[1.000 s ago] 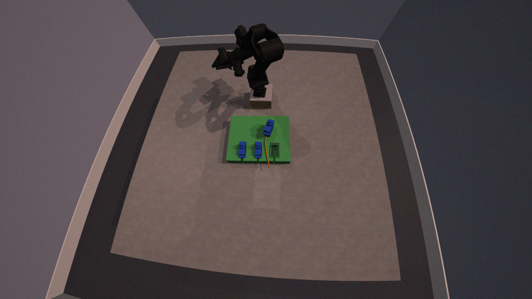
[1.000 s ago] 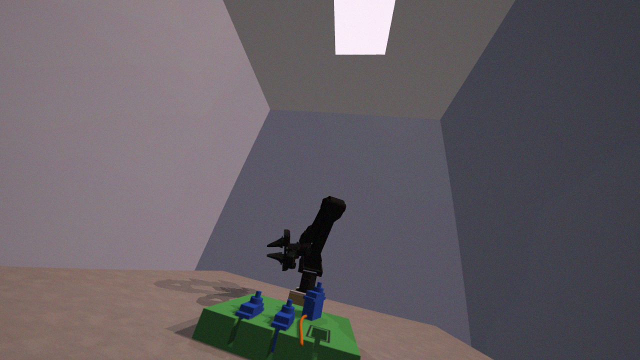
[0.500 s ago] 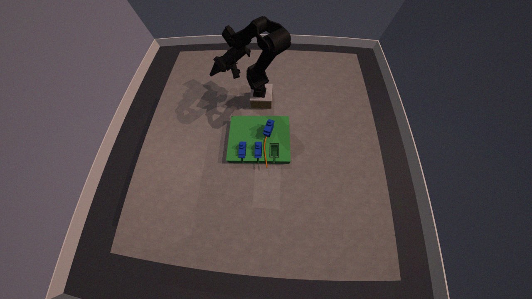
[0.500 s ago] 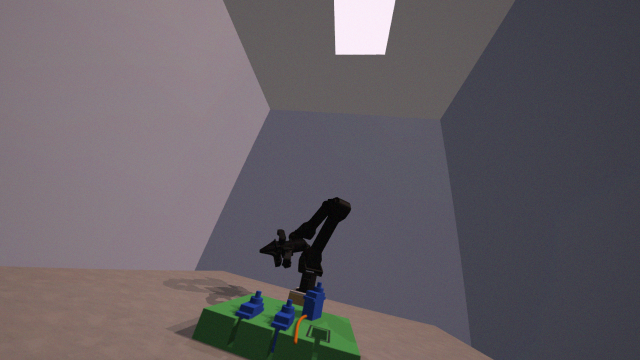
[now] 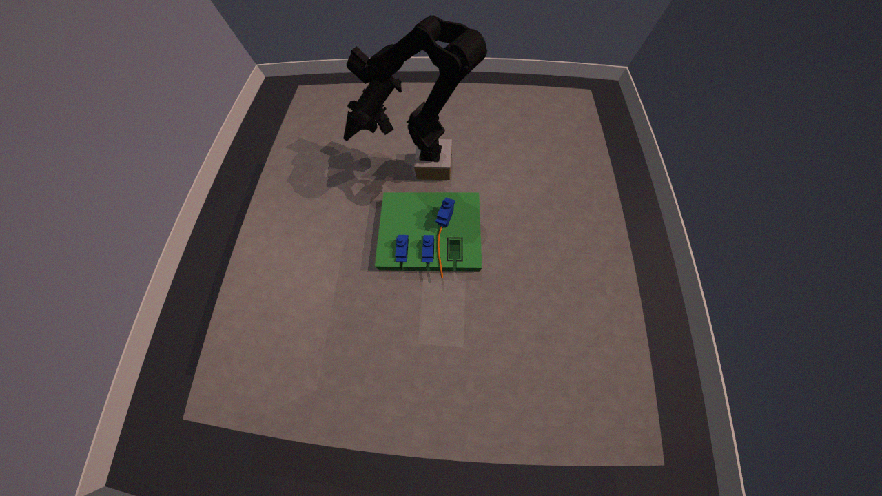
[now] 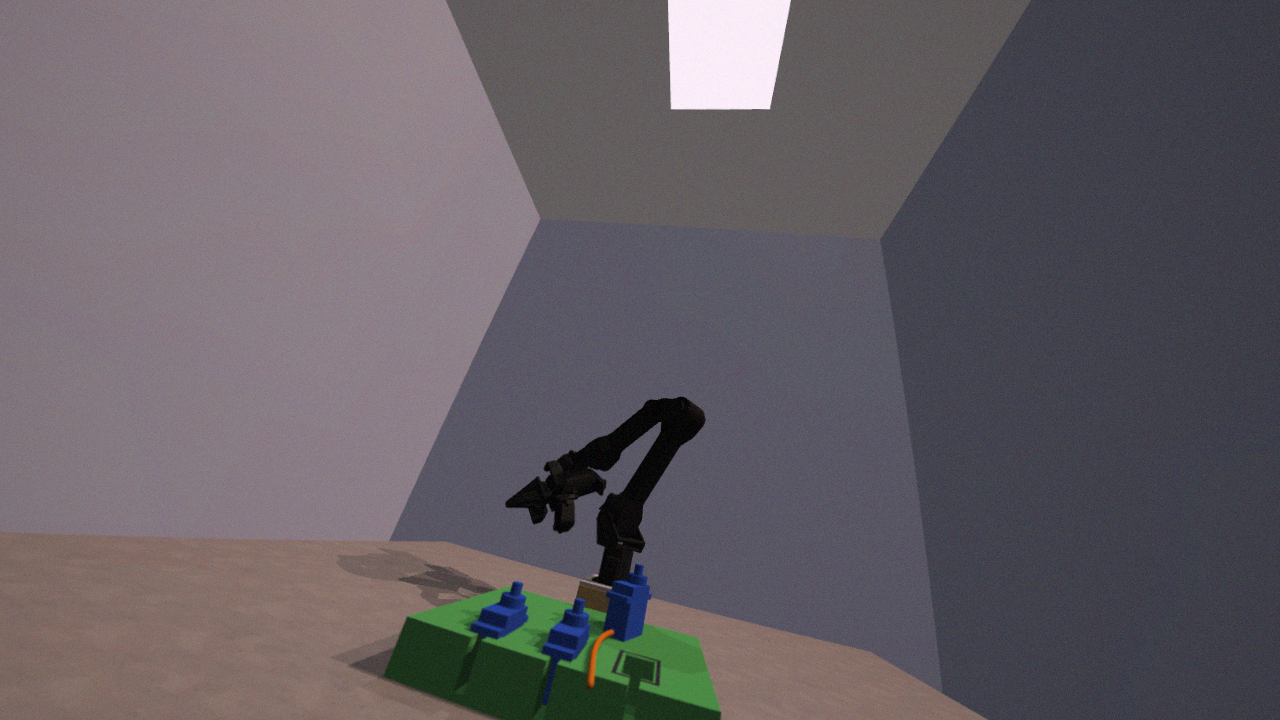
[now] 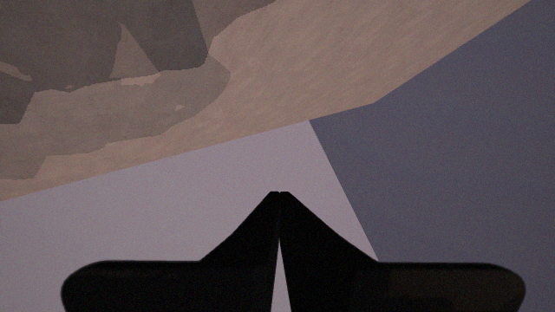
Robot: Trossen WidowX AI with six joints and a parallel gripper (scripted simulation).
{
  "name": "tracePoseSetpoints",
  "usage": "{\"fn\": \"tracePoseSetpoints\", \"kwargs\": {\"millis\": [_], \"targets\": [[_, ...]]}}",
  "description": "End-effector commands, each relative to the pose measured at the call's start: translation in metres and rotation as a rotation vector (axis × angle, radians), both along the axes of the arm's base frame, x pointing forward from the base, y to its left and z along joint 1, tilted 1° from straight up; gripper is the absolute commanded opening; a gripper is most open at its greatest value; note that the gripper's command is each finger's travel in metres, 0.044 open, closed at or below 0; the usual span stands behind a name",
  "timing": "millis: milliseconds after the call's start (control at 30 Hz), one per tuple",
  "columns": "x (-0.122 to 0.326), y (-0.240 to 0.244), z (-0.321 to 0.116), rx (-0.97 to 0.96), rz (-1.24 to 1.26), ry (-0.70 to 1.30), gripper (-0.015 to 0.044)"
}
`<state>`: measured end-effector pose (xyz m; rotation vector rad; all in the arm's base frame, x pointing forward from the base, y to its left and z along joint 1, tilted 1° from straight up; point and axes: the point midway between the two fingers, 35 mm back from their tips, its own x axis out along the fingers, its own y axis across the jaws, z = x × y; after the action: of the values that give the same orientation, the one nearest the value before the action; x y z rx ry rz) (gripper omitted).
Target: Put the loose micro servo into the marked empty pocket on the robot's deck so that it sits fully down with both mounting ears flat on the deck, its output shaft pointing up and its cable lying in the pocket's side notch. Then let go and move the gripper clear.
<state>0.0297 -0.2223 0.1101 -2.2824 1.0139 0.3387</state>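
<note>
Top view first: the loose servo [image 5: 445,212] [image 6: 626,610] is seen turned askew on the green deck [image 5: 397,215] [image 6: 684,685], behind the marked pocket [image 5: 455,249] [image 6: 637,667], its orange cable [image 5: 439,253] [image 6: 592,658] trailed past the front edge. Open deck is left around the body, but the pocket is neighboured by a seated servo [image 5: 428,248] [image 6: 566,637], so finger room there looks tight. In the exterior view, the body is seen upright, shaft up; it is judged light, rigid and easily tipped, best gripped by its broad sides below the ears, the limp cable kept unpinched. In the wrist view, the gripper [image 5: 346,138] [image 6: 508,503] [image 7: 278,200] is shown with jaws closed tip to tip, nothing held.
</note>
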Motion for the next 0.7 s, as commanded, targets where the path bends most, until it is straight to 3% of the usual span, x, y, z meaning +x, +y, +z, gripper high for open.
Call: {"fn": "tracePoseSetpoints", "kwargs": {"millis": [0,667], "targets": [[0.01,-0.001,-0.002,-0.019,0.081,0.054,0.0],[0.073,0.007,-0.009,-0.168,0.556,0.307,0.0]]}}
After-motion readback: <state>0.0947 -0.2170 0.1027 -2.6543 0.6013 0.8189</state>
